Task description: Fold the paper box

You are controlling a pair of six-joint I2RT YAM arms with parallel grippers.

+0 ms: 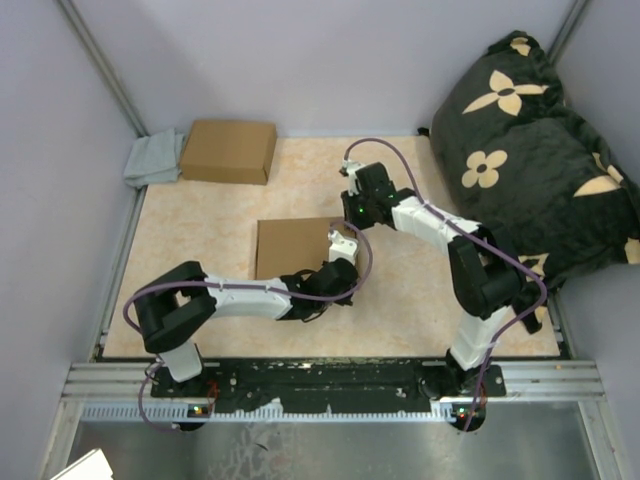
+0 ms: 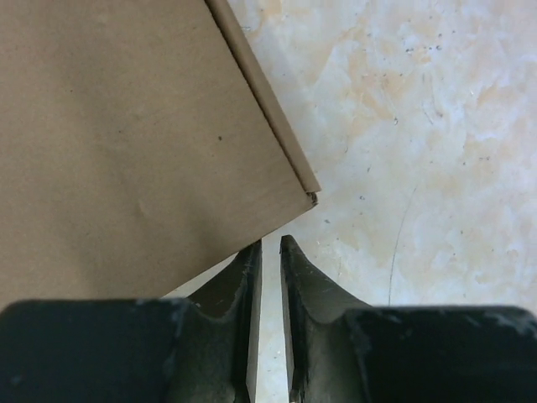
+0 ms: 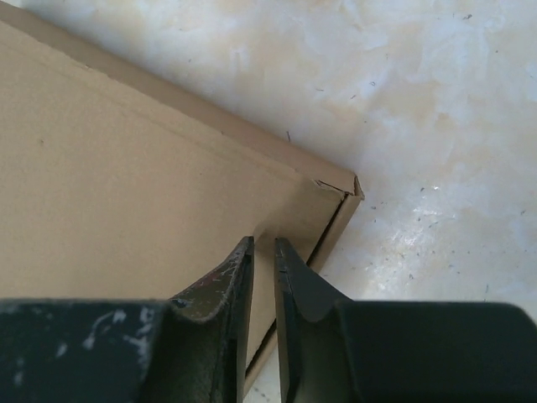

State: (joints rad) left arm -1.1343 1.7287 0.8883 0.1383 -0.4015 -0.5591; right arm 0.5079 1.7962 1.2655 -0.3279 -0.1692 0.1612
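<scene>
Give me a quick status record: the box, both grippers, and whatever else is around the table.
paper box: centre of the table, lying flat, top closed, no flap standing up
left gripper: tips just off a box corner, over bare table; jaws a narrow gap apart, nothing between them
right gripper: tips over the box top near a corner; narrow gap, nothing held; contact unclear
other items: second brown carton and grey cloth at the far left; black flowered pillow at the right edge

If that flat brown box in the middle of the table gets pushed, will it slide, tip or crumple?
Probably slides: the paper box lies low and flat on the smooth table. Likely light, since its walls look like thin card. Its corner looks slightly frayed, so pushing there might crumple it.
</scene>
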